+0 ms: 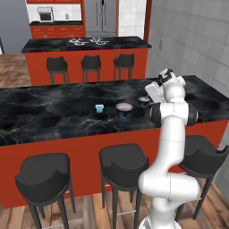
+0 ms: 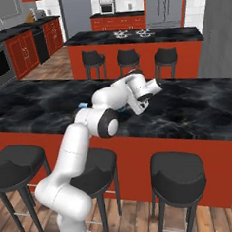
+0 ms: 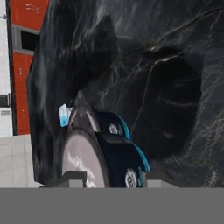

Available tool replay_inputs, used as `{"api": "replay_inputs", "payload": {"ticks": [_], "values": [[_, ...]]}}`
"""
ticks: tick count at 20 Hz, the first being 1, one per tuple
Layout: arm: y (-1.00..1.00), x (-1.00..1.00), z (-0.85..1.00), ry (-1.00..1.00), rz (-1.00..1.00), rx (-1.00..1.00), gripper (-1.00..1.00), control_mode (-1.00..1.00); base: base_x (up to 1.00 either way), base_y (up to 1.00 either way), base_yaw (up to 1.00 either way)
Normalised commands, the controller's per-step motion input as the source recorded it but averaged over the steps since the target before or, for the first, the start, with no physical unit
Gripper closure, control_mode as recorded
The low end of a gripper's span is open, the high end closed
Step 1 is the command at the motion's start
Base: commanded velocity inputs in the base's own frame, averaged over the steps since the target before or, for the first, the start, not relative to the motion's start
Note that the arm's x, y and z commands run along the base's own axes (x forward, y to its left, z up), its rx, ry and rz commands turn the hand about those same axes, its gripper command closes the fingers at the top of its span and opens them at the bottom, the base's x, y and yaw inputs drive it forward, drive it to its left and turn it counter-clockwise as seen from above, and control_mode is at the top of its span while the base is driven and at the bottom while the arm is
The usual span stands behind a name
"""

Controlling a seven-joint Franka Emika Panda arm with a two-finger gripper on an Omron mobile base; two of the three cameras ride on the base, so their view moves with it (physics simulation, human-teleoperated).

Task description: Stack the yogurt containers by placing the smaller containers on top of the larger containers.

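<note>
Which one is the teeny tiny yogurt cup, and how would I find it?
Look at the long black marble counter with the stools in front. Three cups sit in a row near the white robot arm; the tiny cup is at the left end, farthest from the arm. It is light blue, while the wide tub beside it is dark.

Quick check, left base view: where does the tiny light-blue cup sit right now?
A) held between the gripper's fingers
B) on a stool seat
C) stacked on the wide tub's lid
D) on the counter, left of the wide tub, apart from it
D: the tiny light-blue cup stands on the black counter to the left of the wide tub, with bare counter between them and nothing on the tub's lid.
</note>
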Motion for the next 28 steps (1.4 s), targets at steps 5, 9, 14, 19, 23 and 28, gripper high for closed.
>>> {"api": "replay_inputs", "payload": {"ticks": [5, 9, 14, 19, 23, 28], "values": [[0.07, -0.05, 0.34, -0.01, 0.00, 0.00, 1.00, -1.00, 0.00, 0.00, 0.00], [0.00, -0.03, 0.43, -0.02, 0.00, 0.01, 1.00, -1.00, 0.00, 0.00, 0.00], [0.03, -0.21, 0.17, -0.04, 0.00, 0.00, 1.00, -1.00, 0.00, 0.00, 0.00], [0.24, -0.19, -0.03, -0.05, 0.00, 0.00, 1.00, -1.00, 0.00, 0.00, 0.00], [0.35, 0.00, -0.18, -0.03, 0.00, 0.00, 1.00, -1.00, 0.00, 0.00, 0.00], [0.35, 0.00, -0.12, 0.00, 0.00, 0.00, 1.00, -1.00, 0.00, 0.00, 0.00]]}}
